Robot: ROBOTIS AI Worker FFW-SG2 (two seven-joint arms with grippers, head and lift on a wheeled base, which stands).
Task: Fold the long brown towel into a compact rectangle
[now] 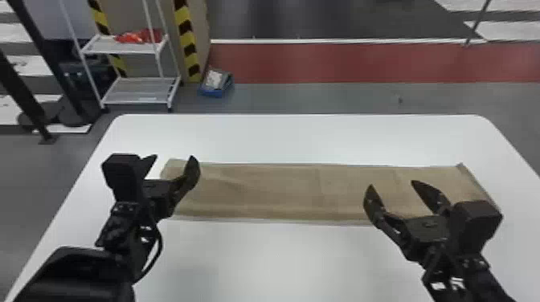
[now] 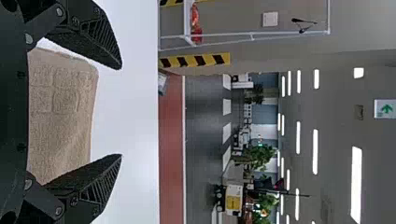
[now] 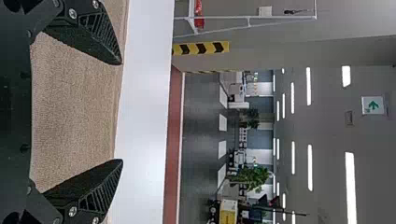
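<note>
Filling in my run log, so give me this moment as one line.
towel: long flat strip on table | left claw: open, empty, at towel's left end | right claw: open, empty, toward right end | fold: unfinished

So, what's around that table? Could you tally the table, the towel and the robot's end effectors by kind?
White table: 1
Brown towel: 1
End effectors, meaning the left end effector and the right end effector: 2
Total: 4
</note>
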